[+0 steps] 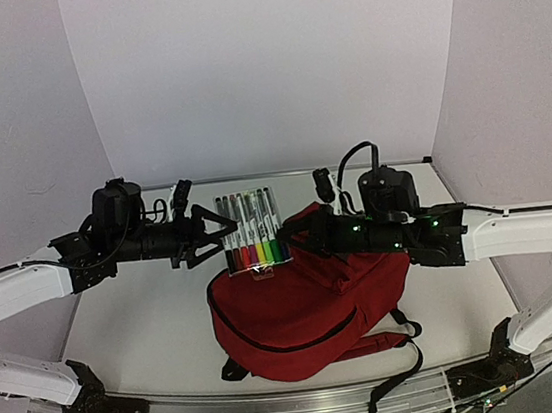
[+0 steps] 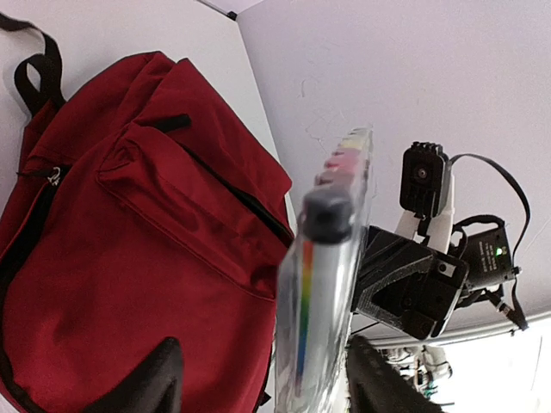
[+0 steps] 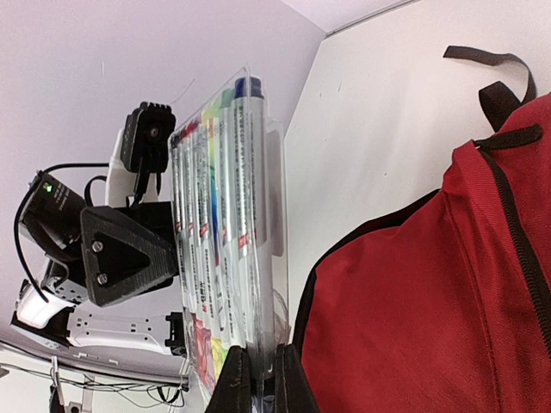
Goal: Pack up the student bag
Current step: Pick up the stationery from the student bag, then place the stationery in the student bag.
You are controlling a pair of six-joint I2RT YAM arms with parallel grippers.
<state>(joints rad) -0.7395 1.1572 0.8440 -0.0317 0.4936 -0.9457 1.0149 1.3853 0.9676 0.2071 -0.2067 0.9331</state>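
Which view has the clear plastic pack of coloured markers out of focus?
Left wrist: the clear plastic pack of coloured markers blurs close to the lens; the red fabric backpack is sharp. Right wrist: pack legible. Top external: soft, even light.

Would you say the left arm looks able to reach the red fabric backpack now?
Probably, once withdrawn: the left gripper is open, but the clear pack of coloured markers, pinched by the right gripper, stands between its fingers; the backpack lies uncovered.

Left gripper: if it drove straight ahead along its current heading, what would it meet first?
Most likely the marker pack, which sits edge-on between the left gripper's open jaws. The right gripper pinches its far edge.
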